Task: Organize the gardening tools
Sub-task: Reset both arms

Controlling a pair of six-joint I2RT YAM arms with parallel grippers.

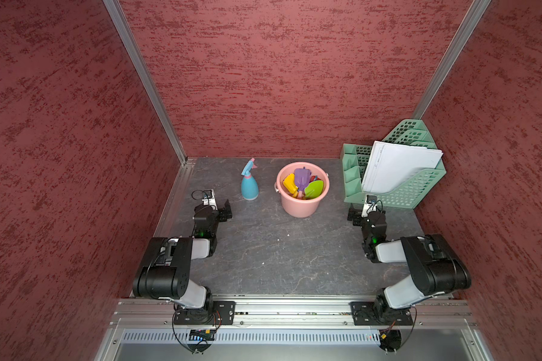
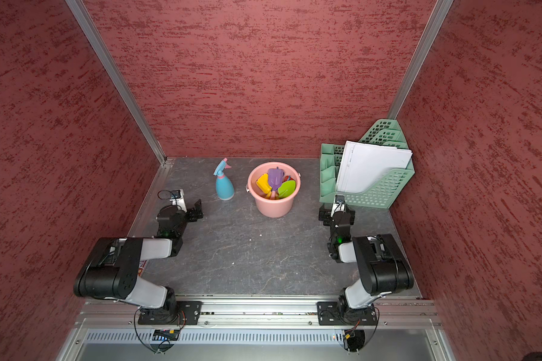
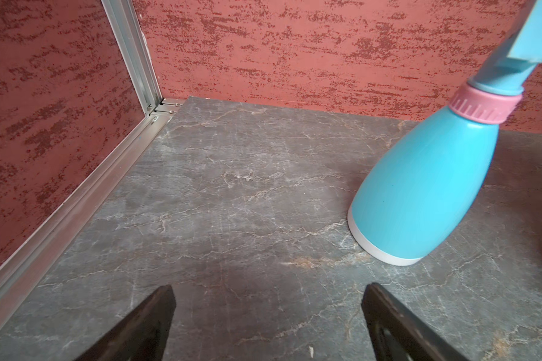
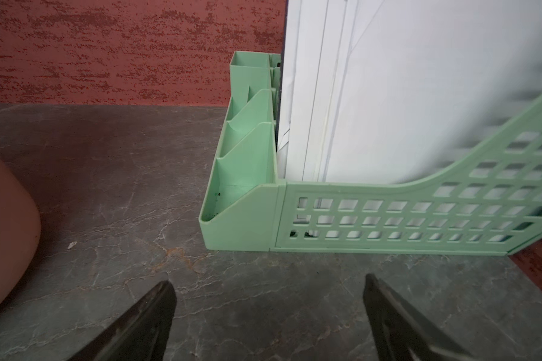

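Several gardening tools stand together in a pink bucket (image 1: pixel 301 208) at the back middle of the table: a yellow scoop (image 1: pixel 289 183), a purple spade (image 1: pixel 301 178) and a green trowel (image 1: pixel 314 189). The others are mostly hidden beneath them. A blue spray bottle (image 1: pixel 249 184) with a pink collar stands upright left of the bucket. My left gripper (image 1: pixel 228 210) is open and empty, just short of the spray bottle (image 3: pixel 426 187) and to its left. My right gripper (image 1: pixel 353 215) is open and empty just in front of the rack's left part.
A green mesh file rack (image 1: pixel 398 193) holding white papers (image 1: pixel 398 168) fills the back right corner, close ahead of my right gripper (image 4: pixel 269 281). Red walls close in the left, back and right sides. An aluminium rail (image 1: pixel 294 309) runs along the table's front edge.
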